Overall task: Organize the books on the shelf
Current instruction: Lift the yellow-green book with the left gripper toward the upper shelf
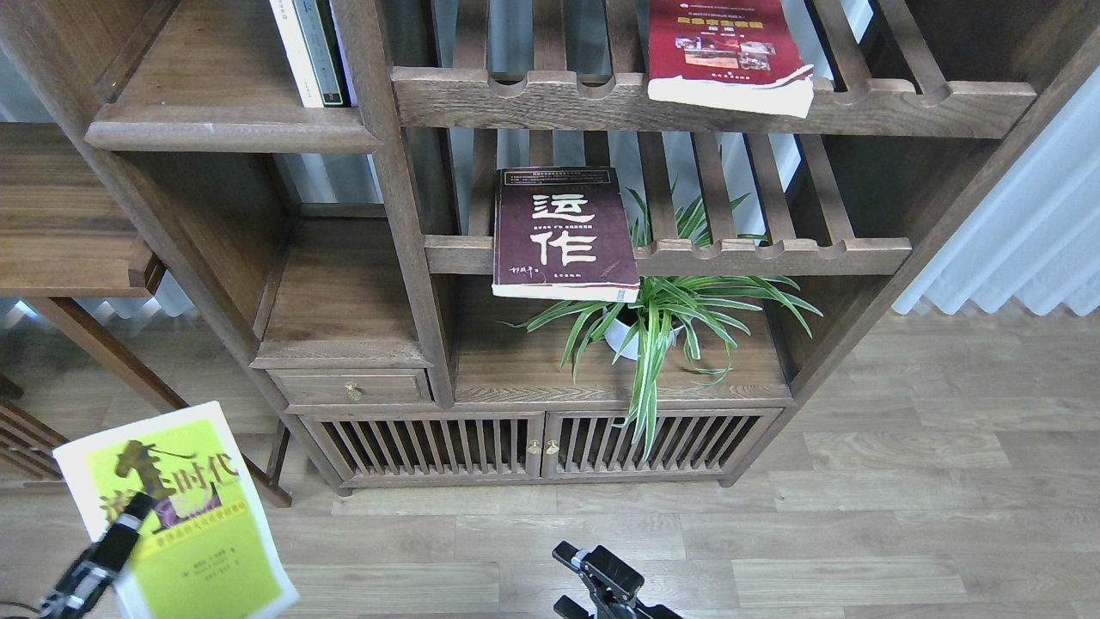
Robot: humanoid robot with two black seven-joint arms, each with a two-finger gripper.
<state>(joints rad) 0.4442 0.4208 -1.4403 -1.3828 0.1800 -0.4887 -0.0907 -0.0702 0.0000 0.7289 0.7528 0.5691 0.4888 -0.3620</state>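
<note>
- The shelf (232, 129), a solid board at the bookcase's upper left, carries upright volumes (311, 52) at its right end.
- Maroon book (563, 232) overhangs the middle slatted rack's front rail, at its left end.
- Red book (730, 52) overhangs the top rack's front rail.
- Left gripper (129, 516) clamps the yellow-green book (176, 516), low left over the floor.
- Right gripper (593, 567): open.

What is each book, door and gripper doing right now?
Yellow-green book: held up in the left gripper.
Maroon book: lying on the slatted rack, overhanging its front.
Red book: lying on the upper rack.
Cabinet doors: closed.
Drawer: closed.
Right gripper: empty.
</note>
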